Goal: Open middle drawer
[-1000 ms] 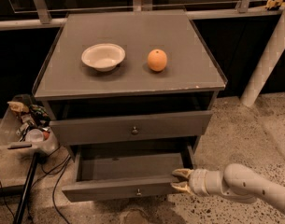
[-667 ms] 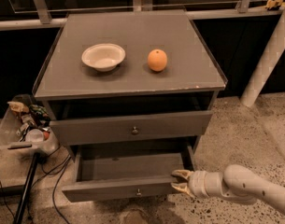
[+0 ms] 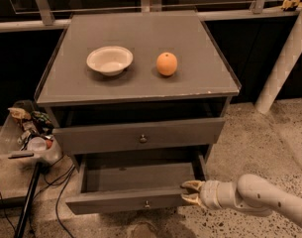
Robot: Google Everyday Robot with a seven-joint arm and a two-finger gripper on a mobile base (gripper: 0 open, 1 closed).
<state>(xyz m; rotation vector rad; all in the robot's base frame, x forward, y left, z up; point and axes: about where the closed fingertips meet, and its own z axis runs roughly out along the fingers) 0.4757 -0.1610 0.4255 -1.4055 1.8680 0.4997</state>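
Camera view: looked down on a grey cabinet standing on a speckled floor (image 3: 254,133).
Worktop (image 3: 140,86): carried a white bowl (image 3: 110,60) and an orange (image 3: 167,64), side by side but apart.
Room: a white post (image 3: 284,63) stood at the right and a clear bin (image 3: 29,133) of clutter at the left.
Middle drawer (image 3: 116,201): stood pulled out, its shallow box showing, with the knob (image 3: 147,204) at the centre of the front.
Upper drawer (image 3: 101,138): stood slightly out above it.
Hidden: whatever lay under the middle drawer; the arm (image 3: 259,197) was cut off at the right edge.
Arm: reached in low from the right, nearly level.
Tool (image 3: 192,192): was at the right end of the middle drawer's front with its fingers spread, possibly touching the panel.
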